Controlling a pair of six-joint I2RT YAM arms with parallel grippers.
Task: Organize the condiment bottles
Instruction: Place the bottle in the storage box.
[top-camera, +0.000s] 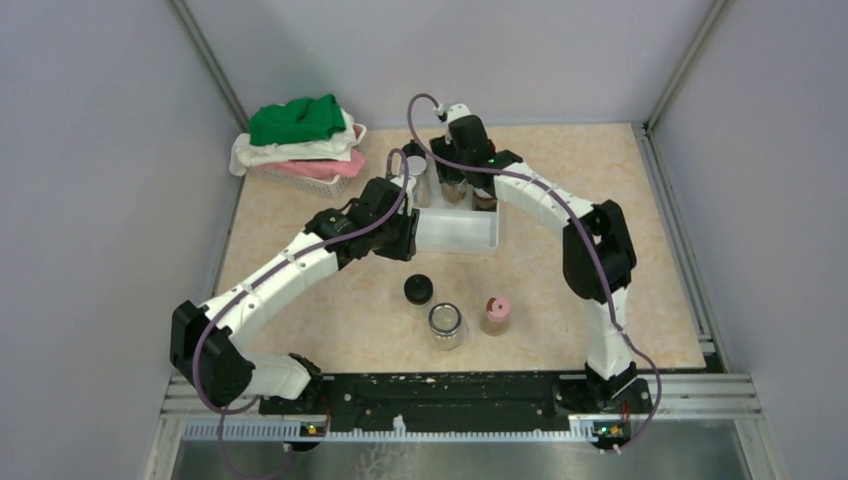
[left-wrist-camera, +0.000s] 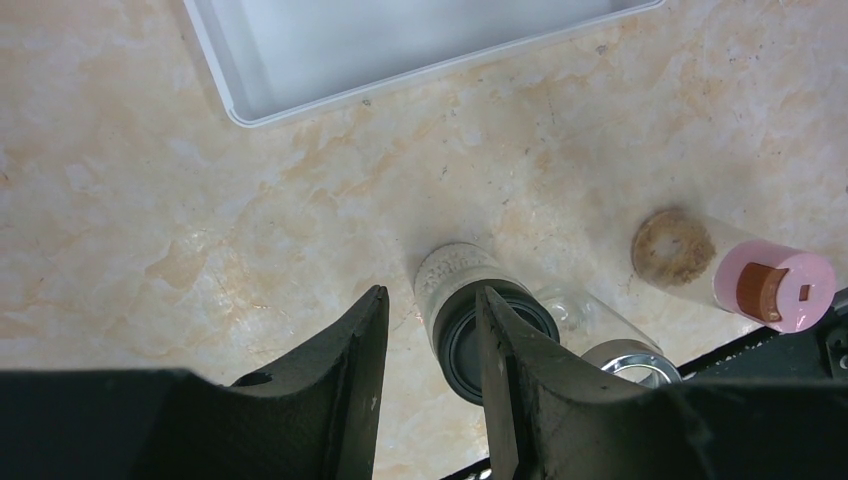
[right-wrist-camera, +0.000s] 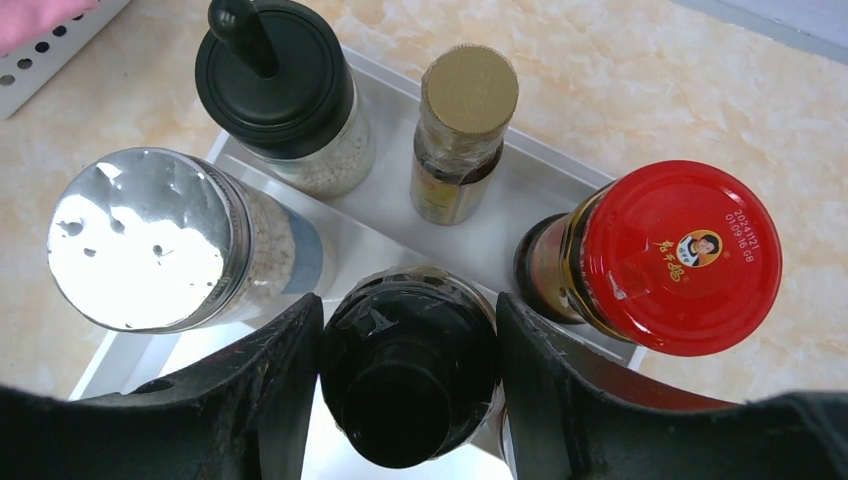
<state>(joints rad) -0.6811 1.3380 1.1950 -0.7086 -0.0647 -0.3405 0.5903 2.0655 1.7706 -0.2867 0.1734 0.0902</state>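
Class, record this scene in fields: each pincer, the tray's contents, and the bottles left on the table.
Left pincer: open, empty, above the black-capped jar
Right pincer: closed on black-capped bottle, over the white tray
In tray: silver shaker jar, black-lidded jar, gold-capped bottle, red-capped jar
On table: black-capped jar, silver-lidded jar, pink-capped bottle, all upright

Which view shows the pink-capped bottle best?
Left wrist: the pink-capped bottle sits close near the right edge, clear enough to show the brown spout on its cap. Top external shows the bottle whole and upright, but small. Right wrist does not show it.
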